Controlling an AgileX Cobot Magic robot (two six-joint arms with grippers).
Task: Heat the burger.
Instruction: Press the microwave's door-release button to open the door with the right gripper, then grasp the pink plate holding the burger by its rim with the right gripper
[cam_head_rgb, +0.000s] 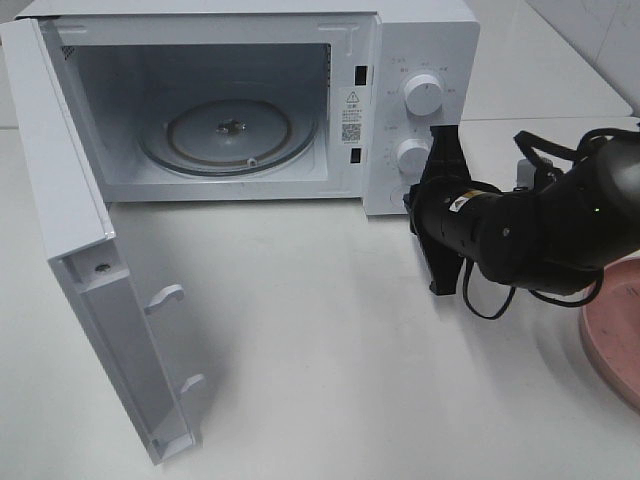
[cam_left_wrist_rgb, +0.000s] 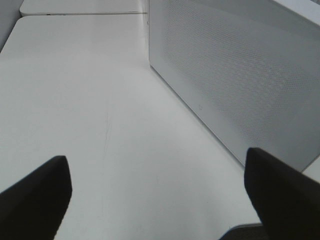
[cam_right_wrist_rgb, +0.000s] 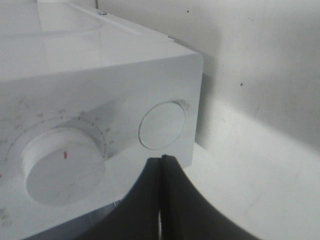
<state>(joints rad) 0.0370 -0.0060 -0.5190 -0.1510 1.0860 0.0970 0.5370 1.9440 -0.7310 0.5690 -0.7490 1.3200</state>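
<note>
Bright, even light washes the matte white tabletop (cam_head_rgb: 330, 330) nearly flat; the open white microwave door (cam_head_rgb: 85, 280) throws a soft grey shadow beside it. Both wrist views are soft: the left gripper (cam_left_wrist_rgb: 155, 157) and right gripper (cam_right_wrist_rgb: 162, 160) show as blurred black shapes up close

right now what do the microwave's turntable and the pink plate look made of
The turntable looks like clear glass: see-through, with glossy ringed reflections. The pink plate is opaque with a dull sheen, plastic or glazed ceramic; only its edge shows, so I cannot tell which.
</note>
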